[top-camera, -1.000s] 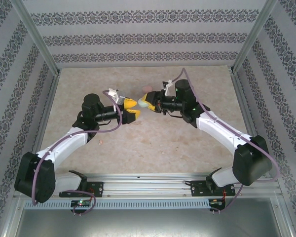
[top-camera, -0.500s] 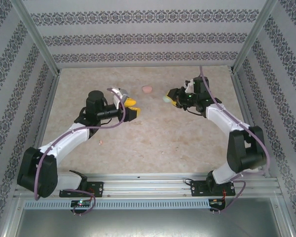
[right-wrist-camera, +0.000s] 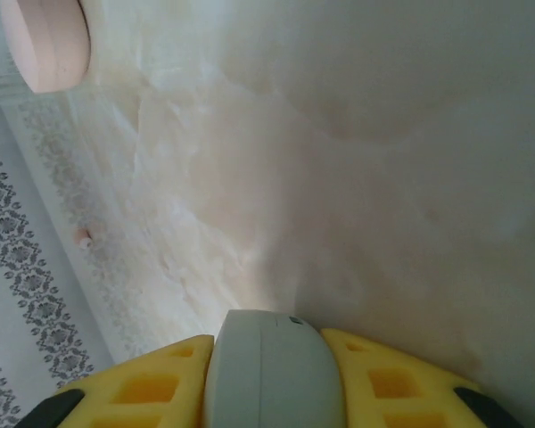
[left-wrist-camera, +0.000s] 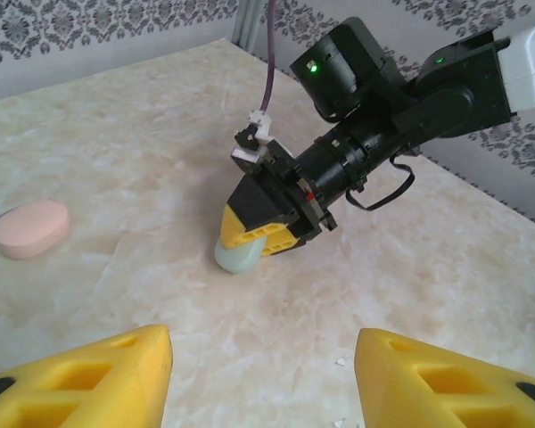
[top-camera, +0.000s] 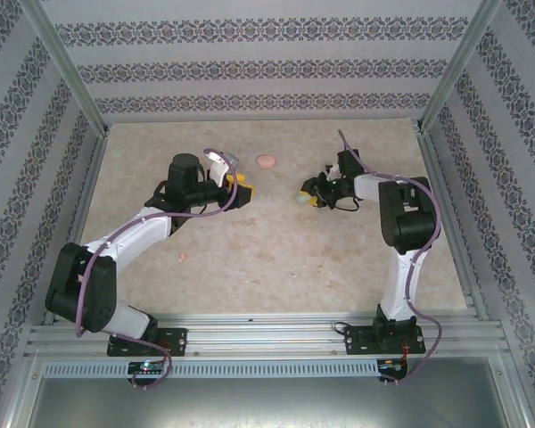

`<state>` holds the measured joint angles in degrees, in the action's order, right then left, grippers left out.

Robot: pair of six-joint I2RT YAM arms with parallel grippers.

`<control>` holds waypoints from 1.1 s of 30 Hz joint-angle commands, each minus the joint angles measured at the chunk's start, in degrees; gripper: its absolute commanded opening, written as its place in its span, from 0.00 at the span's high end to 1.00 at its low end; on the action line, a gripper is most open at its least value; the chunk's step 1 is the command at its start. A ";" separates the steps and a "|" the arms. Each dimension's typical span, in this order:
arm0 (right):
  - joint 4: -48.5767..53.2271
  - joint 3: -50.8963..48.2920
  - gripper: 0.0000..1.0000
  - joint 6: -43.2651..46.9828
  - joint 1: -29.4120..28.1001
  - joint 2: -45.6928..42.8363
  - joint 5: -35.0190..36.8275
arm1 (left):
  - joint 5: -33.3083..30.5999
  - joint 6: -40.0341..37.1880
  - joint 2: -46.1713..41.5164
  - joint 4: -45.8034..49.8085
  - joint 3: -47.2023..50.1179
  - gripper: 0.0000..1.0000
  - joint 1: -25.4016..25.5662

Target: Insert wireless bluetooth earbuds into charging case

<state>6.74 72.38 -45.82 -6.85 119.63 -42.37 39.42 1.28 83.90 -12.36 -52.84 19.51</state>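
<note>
Right wrist: mint case [right-wrist-camera: 269, 379] in right tool [right-wrist-camera: 267, 343], bottom cut off.

The worktop [top-camera: 276, 259] looks like smooth, marble-veined stone with a soft sheen. At nine o'clock in the left wrist view, the pink case [left-wrist-camera: 31, 229] is smooth matt plastic. The mint case [right-wrist-camera: 272, 379] looks satin-smooth plastic; the jaws of the right gripper [right-wrist-camera: 269, 349] are matt yellow plastic.
</note>
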 commanded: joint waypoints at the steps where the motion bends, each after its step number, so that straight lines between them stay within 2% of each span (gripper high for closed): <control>1: 5.15 2.96 0.74 4.93 1.09 2.30 1.53 | -4.25 -1.64 1.29 3.32 -0.85 0.44 0.19; 9: 15.22 3.62 0.47 10.75 1.55 0.73 6.10 | -8.01 0.20 6.28 4.11 -4.95 0.45 0.18; 15: 20.96 3.30 0.41 13.28 1.85 -4.82 10.41 | -12.38 2.53 11.90 5.39 -11.17 0.46 0.24; 19: 23.09 1.98 0.40 14.00 1.93 -9.59 12.51 | -23.99 4.93 17.10 14.43 -19.63 0.46 0.27; 20: 23.06 1.45 0.40 14.08 1.96 -10.72 12.94 | -25.01 4.81 18.41 16.22 -21.61 0.45 0.30; 26: 23.38 -1.22 0.40 14.18 1.60 -16.23 13.43 | -21.03 0.15 27.44 22.63 -33.07 0.42 0.30; 29: 25.53 -0.16 0.41 15.98 -0.04 -17.59 16.74 | -18.60 -3.19 31.99 28.10 -40.34 0.41 0.18; 33: 34.13 13.00 0.40 23.70 -4.40 -12.05 23.69 | -17.62 -2.15 37.10 34.88 -48.19 0.41 -0.88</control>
<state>35.33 77.30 -28.38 -8.25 104.73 -24.40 19.90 0.56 119.50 14.33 -97.03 19.38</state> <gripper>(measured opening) 0.596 0.587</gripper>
